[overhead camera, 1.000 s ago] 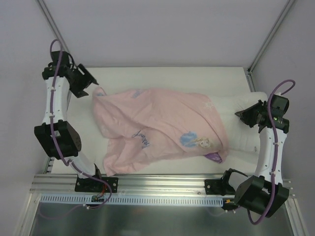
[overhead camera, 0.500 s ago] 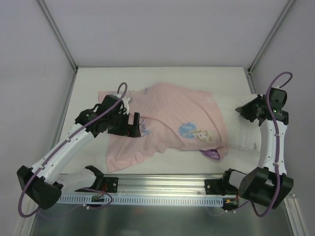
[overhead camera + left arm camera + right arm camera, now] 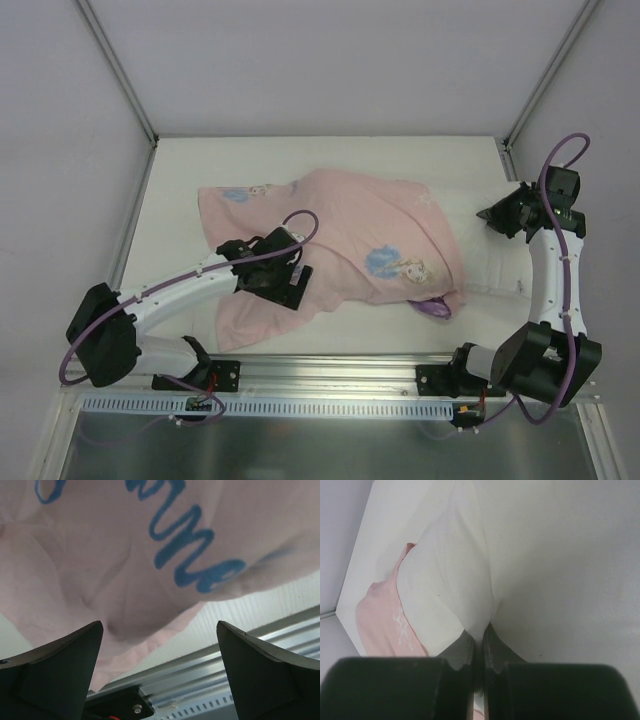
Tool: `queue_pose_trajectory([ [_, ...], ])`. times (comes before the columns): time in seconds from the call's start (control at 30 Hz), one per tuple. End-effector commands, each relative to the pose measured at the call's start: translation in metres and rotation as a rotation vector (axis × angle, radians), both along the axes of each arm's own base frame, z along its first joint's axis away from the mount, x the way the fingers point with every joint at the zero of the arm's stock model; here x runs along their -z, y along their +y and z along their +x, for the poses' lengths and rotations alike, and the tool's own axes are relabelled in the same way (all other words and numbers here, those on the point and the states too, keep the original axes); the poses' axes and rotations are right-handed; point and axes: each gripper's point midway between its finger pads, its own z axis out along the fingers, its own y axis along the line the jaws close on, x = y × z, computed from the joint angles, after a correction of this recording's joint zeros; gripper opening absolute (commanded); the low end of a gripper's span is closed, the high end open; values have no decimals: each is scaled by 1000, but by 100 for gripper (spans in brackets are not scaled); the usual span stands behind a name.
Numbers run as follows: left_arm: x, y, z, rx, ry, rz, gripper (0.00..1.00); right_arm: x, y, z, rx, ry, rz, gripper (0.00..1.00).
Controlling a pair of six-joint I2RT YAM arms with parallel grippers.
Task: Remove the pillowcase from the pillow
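Pink pillowcase (image 3: 335, 235) covers most of pillow (image 3: 492, 268); only pillow's right end is bare. My right pincer (image 3: 481, 630) clamps that end's corner. My left pincer (image 3: 290, 283) gapes over pillow's left part, holding nothing. Judged: removal barely begun.

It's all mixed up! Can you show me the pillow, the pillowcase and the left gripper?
pillow (image 3: 492, 258): top view, bare white end on the right.
pillowcase (image 3: 340, 215): top view, middle of the pink fabric.
left gripper (image 3: 159, 630): left wrist view, gap between its open fingers.
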Motion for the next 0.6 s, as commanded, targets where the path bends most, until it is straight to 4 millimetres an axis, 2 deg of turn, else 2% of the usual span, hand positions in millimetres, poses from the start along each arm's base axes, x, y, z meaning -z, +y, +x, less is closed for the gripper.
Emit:
queue_pose_trajectory([
  [0.0,-7,-8,33,-7,-128,22,99,-34,1,17,-19,-121,-19,1],
  [0.1,4,-13,39,33,-125,37,98,-30,3,17,-24,-120,-6,1],
  [0.13,5,-15,42,40,-121,41,95,-30,3,18,-24,-121,-2,1],
  [0.17,13,-16,43,51,-91,50,86,-28,4,18,-25,-118,2,1],
  [0.2,14,-17,44,44,-80,50,29,-28,4,17,-24,-118,4,1],
  [0.23,14,-16,49,1,-76,46,0,-28,4,17,-25,-118,0,1],
  [0.3,12,-3,56,-72,-86,53,0,-25,1,16,-19,-100,-9,1],
  [0.33,1,2,61,-124,-125,31,0,-28,-1,16,-15,-99,-20,1],
  [0.43,-16,36,77,-301,-152,-45,0,-31,-9,14,5,-86,-39,1],
  [0.47,-36,45,80,-351,-180,-132,0,-33,-12,14,19,-93,-39,1],
  [0.5,-46,79,96,-492,-209,-161,0,-35,-14,14,27,-97,-38,1],
  [0.53,-57,96,100,-563,-232,-194,0,-38,-18,13,39,-103,-37,1],
  [0.57,-77,117,103,-648,-292,-233,0,-41,-19,13,44,-112,-38,1],
])
